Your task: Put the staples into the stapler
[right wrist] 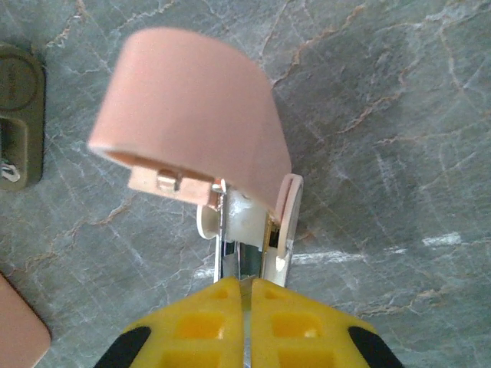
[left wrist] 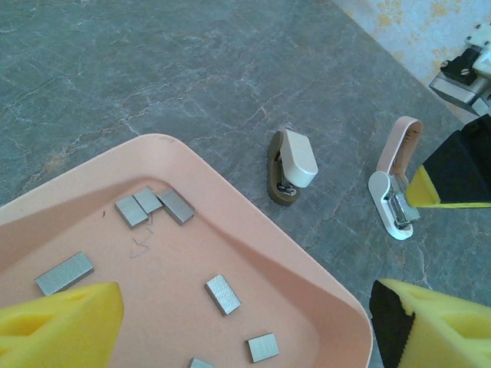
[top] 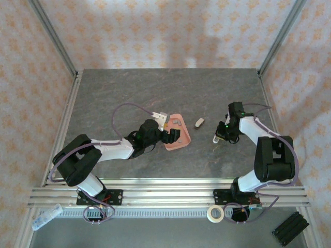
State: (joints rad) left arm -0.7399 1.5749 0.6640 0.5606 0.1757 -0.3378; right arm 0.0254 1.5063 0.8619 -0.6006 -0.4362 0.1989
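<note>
Your right gripper [right wrist: 247, 285] is pinched shut on the thin metal rail of the stapler [right wrist: 192, 115], which stands hinged open on the table [right wrist: 399, 115]. Your left gripper [left wrist: 245, 330] gapes wide, holding nothing, above the staples [left wrist: 222, 294] scattered in the salmon-pink tray [left wrist: 230, 201].

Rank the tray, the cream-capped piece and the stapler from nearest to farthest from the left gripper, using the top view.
1. The tray, directly under the left gripper.
2. The cream-capped piece, just right of the tray.
3. The stapler, farthest right, in the right gripper.
</note>
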